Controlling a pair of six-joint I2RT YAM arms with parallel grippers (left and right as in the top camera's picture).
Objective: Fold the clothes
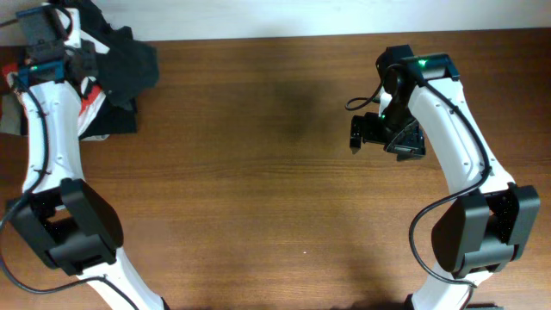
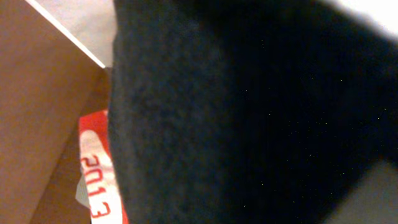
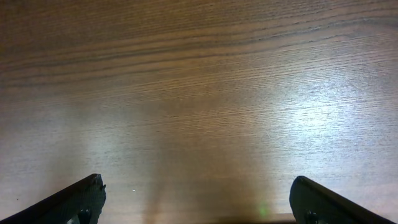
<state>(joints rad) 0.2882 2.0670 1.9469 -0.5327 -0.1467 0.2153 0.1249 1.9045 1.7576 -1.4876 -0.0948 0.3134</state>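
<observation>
The black T-shirt (image 1: pixel 129 65) hangs bunched above the table's far left corner, partly over a pile. My left gripper (image 1: pixel 79 58) is in the bunch and seems shut on it. In the left wrist view the black fabric (image 2: pixel 249 106) fills nearly the whole frame and hides the fingers. The white letters are not visible. My right gripper (image 1: pixel 379 138) is open and empty above bare table at the right, far from the shirt. Its two fingertips show wide apart in the right wrist view (image 3: pixel 199 199).
A red and white T-shirt with red lettering (image 1: pixel 90 108) lies under the black one and also shows in the left wrist view (image 2: pixel 93 180). The wooden table (image 1: pixel 258 172) has its far edge (image 1: pixel 258 36) against a white wall.
</observation>
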